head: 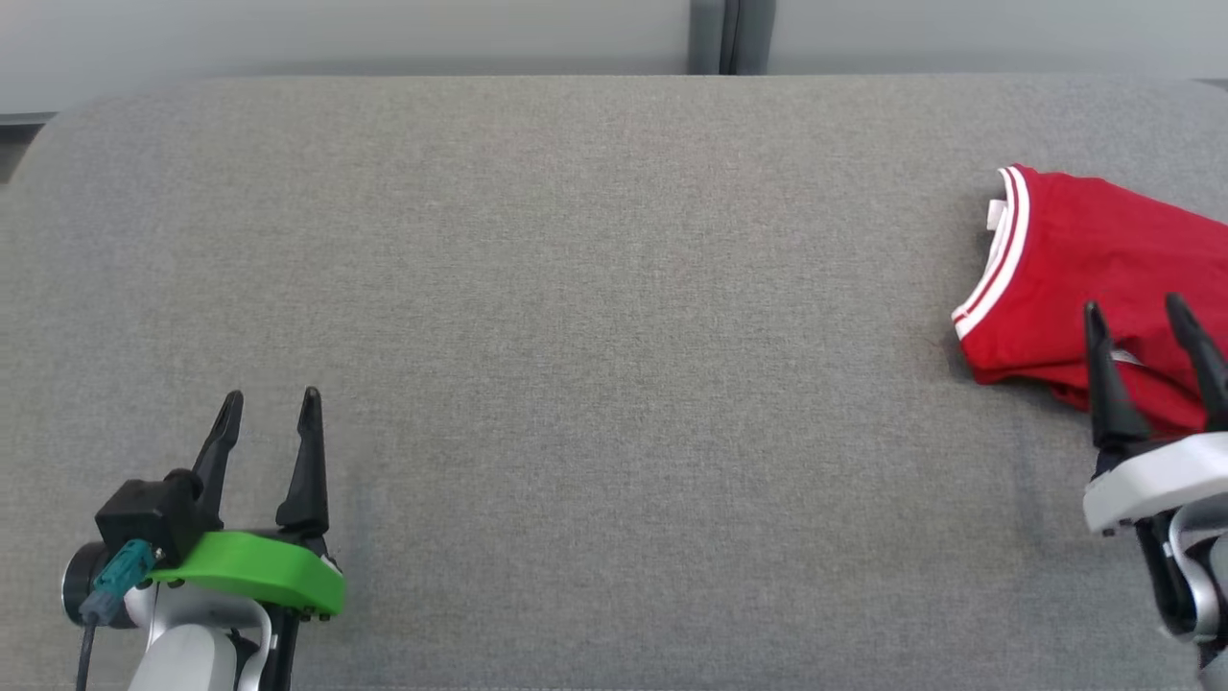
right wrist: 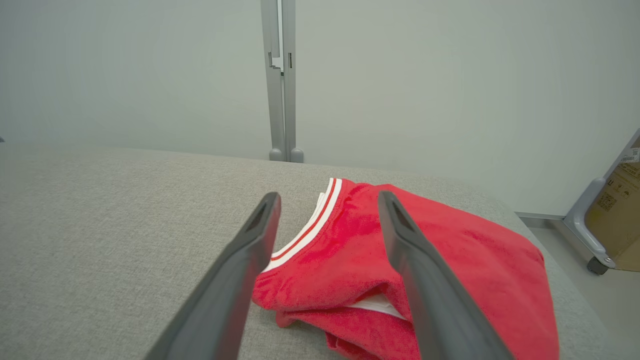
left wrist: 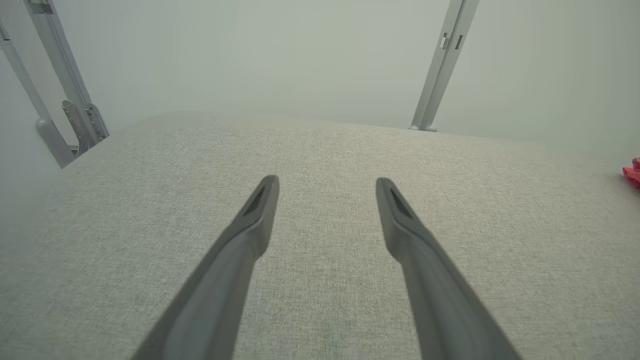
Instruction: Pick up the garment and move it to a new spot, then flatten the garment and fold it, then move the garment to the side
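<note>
Garment (head: 1074, 269) folded at 3 o'clock on worktop (head: 576, 288); we note right jaws parted above it, left jaws parted, empty.

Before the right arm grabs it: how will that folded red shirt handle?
Likely floppy: the garment lies in soft bunched folds, so a one-edge grab would probably let layers unfold and hang. Probably light: thin cloth lying low on the grey surface. Pushed, it would likely bunch rather than slide.
</note>
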